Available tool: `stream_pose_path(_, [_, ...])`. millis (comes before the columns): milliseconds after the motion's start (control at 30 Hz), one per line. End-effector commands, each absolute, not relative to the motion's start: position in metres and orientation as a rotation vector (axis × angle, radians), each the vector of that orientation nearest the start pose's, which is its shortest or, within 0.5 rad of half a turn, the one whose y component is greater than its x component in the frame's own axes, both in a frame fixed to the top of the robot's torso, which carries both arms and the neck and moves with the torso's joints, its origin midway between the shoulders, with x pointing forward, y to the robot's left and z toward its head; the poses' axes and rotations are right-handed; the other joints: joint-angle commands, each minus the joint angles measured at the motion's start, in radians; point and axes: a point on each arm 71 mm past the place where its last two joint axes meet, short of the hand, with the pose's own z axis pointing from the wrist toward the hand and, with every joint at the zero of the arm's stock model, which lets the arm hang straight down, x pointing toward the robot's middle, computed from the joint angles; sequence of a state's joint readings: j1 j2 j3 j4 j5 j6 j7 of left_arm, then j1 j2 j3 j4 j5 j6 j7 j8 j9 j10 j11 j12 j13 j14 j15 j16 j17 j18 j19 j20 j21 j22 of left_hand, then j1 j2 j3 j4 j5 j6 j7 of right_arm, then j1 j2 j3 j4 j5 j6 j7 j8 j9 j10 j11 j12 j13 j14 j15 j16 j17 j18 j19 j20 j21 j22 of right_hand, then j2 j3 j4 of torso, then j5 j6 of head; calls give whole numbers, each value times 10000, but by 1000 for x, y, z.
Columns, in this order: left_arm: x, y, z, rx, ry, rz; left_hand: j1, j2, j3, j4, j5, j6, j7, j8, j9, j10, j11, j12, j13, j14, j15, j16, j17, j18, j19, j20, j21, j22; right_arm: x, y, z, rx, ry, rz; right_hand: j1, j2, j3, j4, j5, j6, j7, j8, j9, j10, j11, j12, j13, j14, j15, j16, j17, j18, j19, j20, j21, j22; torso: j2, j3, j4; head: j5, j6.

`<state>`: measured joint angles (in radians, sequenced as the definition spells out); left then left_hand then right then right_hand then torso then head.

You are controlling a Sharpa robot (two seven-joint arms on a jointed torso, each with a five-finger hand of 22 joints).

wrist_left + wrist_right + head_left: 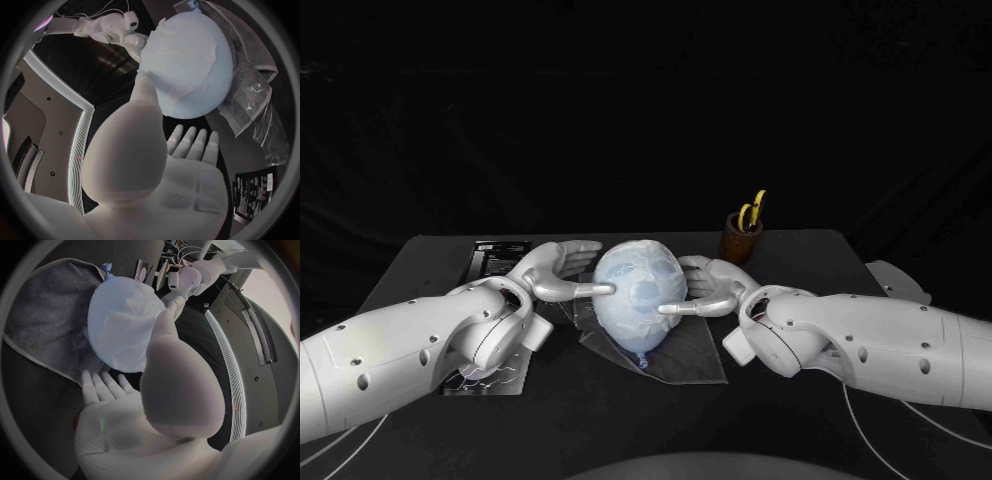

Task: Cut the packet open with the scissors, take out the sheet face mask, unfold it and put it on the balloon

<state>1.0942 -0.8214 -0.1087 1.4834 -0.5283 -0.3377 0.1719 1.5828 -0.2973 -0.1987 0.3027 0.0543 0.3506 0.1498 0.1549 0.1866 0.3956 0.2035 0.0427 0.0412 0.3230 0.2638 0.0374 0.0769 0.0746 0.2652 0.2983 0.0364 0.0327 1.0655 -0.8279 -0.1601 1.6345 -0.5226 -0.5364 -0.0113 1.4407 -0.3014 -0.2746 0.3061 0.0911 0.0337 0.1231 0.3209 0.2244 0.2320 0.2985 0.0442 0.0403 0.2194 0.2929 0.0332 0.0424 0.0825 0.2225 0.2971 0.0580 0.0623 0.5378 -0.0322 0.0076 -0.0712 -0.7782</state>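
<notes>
The balloon point(629, 335) lies on its side in the middle of the desk point(798, 258) on a grey cloth point(692, 366). Its long axis runs from the far edge toward the robot, with the tied knot point(643, 358) at the near end pointing at the robot and the rounded end pointing away. The pale sheet face mask point(643, 282) is spread over its upper side, with the eye and mouth openings facing up. The left hand point(557, 272) is at the balloon's left flank and the right hand point(715, 288) is at its right flank. Each reaches one digit across so that the tip touches the mask. The remaining fingers point(190, 142) of the left hand are straight and spread beyond the balloon's rounded end, with a dark gap between them and it, and the right hand's fingers point(103, 385) lie the same way. Neither hand closes round anything — both are splayed, with only a tip resting on the mask. The black packet point(499, 258) lies flat on the far left of the desk, just beyond the left hand. A brown holder point(740, 243) stands upright at the far right of the desk, apart from the right hand — in it are the scissors point(753, 210), handles up (the handles are yellow, the blades hidden inside).
</notes>
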Motion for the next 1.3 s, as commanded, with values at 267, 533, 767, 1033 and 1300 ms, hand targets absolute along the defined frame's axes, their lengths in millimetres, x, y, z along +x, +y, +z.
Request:
stream_pose_path(267, [457,212,-257,-6911,17654,-12374,-373,-116,-262,3,19,-248,768,-119,-81,-382,-124,-71,-38,-693,-81,-85,-154,-205,-633,0,-116,-63,420,-188,-267,7696,17782,10819,-125,-41,-134,-28,-126,-207,1545,266,104,108,5,108,27,-65,-6,162,42,-181,-123,-30,-57,-22,0,-11,18,-12,0])
stream_pose_path(533, [454,216,-254,-6766,17706,-12768,-634,-138,-288,-2,3,-414,549,-191,-139,-751,-346,-94,-62,-1195,-185,-114,-264,-192,-698,-3,-93,-47,420,-191,-264,7499,17642,10999,-248,-52,-175,-30,-160,-313,1448,274,83,-94,-4,58,-9,-236,8,129,23,-190,-162,-28,-67,-33,-2,-3,8,22,-7])
stream_pose_path(767, [450,216,-253,-6734,17933,-13338,-659,-139,-285,-1,0,-393,529,-179,-126,-754,-365,-86,-57,-1188,-193,-103,-259,-191,-765,-4,-99,-53,419,-193,-261,7333,17476,11282,-255,-48,-176,-30,-164,-329,1440,315,102,-93,-4,62,-7,-246,8,133,25,-190,-159,-28,-66,-32,12,-5,5,26,-3])
stream_pose_path(1033, [452,233,-243,-8030,17080,-13951,-569,168,554,0,35,886,1070,442,395,829,366,278,137,276,-169,339,97,-183,-137,-2,92,69,421,-204,-251,7894,16151,12284,204,807,897,-71,-359,904,1783,1566,634,1661,-48,814,258,1121,-141,781,371,-74,349,-49,127,111,-43,-7,11,-38,-26])
stream_pose_path(1300, [469,259,-218,-9447,15200,-14059,-520,1597,2590,-81,-48,2497,1097,1080,843,3302,461,515,186,2410,-345,980,565,-103,1982,-45,807,447,441,-219,-228,8329,14269,13027,742,2491,2021,-235,-404,3639,1690,2052,556,4850,-469,1445,259,3770,-625,1744,862,437,2449,-62,922,570,-231,-56,-6,-45,60])
